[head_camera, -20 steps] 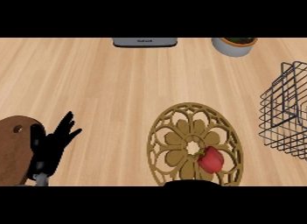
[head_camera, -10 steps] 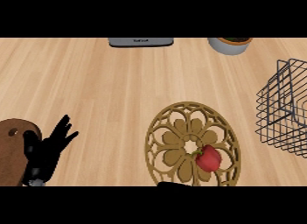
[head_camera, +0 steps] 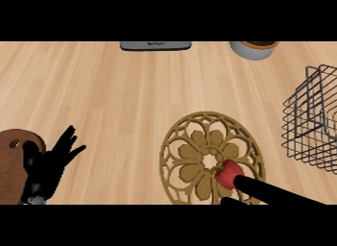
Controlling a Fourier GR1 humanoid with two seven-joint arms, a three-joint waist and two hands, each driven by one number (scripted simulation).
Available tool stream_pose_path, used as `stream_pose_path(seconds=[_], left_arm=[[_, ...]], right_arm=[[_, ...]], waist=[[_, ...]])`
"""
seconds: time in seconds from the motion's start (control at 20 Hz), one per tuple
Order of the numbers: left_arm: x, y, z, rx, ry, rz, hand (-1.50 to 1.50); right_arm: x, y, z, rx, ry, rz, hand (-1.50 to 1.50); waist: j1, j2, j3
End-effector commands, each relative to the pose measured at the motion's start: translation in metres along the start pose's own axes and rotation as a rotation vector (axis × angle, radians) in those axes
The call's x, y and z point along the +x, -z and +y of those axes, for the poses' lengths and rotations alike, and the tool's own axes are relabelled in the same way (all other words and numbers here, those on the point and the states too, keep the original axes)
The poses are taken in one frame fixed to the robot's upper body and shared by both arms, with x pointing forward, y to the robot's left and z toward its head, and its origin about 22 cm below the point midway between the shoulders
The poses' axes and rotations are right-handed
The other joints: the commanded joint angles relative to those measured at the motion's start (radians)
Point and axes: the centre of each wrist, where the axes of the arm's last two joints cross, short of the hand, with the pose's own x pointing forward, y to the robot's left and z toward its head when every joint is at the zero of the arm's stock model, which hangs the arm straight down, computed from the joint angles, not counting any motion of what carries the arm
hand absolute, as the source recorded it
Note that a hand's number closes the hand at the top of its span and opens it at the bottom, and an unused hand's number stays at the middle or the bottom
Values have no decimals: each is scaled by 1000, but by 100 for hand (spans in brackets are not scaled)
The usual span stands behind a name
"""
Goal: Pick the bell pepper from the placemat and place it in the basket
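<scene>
The right robot hand [head_camera: 270, 190] comes in low, straight fingers touching the near side of the red bell pepper [head_camera: 227, 172], nothing curled round it. The pepper sits on the ornate round placemat [head_camera: 199, 149], just ahead of those fingertips. The wire basket [head_camera: 319, 127] stands well off to that hand's right. The left robot hand [head_camera: 50, 166] rests open, fingers spread, on the bench [head_camera: 114, 96].

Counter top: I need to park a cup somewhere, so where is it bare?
The wooden counter is bare across its middle, between the grey device at the far edge, the round gold openwork placemat and the left hand. A narrower strip separates placemat and black wire basket. It is crowded around the red bell pepper and right hand.
</scene>
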Motion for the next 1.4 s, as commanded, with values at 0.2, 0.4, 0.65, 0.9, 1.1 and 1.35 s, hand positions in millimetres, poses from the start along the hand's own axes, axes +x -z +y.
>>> stream_pose_path(seconds=[0.2, 0.4, 0.65, 0.9, 1.1, 1.35], left_arm=[[-22, -7, -1, 1, 39, 126, 0], [-24, -7, 2, 12, 38, 146, 0], [-28, -1, 0, 10, 19, 126, 0], [-47, -8, 5, 2, 25, 124, 0], [-31, 7, 0, 3, 40, 131, 0], [-41, -7, -2, 1, 52, 105, 0]], right_arm=[[-2, -28, -28, 132, -76, 54, -150], [-2, -23, -16, 155, -37, 38, -150], [-1, -18, 3, 121, 25, 26, -150], [0, -1, 22, 108, 53, 15, -150], [14, 16, 40, 79, 51, -8, -150], [7, 28, 54, 142, 11, 49, -150]], waist=[[14, 11, -4], [20, 15, -3], [15, 15, -3], [27, 18, -3], [23, 19, -3], [31, 18, -2]])
